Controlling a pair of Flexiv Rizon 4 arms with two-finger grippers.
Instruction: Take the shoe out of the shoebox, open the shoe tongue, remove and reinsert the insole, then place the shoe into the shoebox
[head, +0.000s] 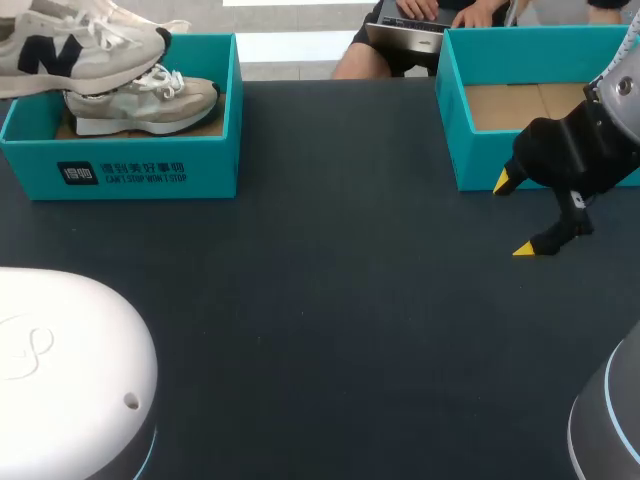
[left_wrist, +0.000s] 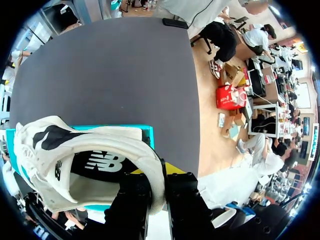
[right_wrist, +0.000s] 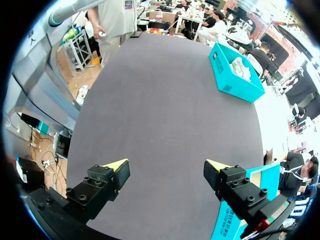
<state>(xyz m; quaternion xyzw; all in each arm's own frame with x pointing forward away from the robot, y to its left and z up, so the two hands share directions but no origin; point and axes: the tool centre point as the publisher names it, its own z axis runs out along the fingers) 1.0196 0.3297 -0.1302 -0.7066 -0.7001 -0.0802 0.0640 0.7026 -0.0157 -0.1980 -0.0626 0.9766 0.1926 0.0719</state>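
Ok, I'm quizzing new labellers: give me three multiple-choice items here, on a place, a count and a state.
1. Where is the lifted shoe? A. Lying mid-surface. B. At the near edge. C. Over the left shoebox.
2. How many shoes show in the head view? A. One. B. Two. C. Four.
3. The right gripper is: A. Open, empty. B. Shut on a shoe. C. Shut on an insole.
Answers: 1 C, the left gripper holds it by the collar above that box; 2 B, the lifted one plus a second shoe in the box; 3 A, its yellow tips stand apart over the table.
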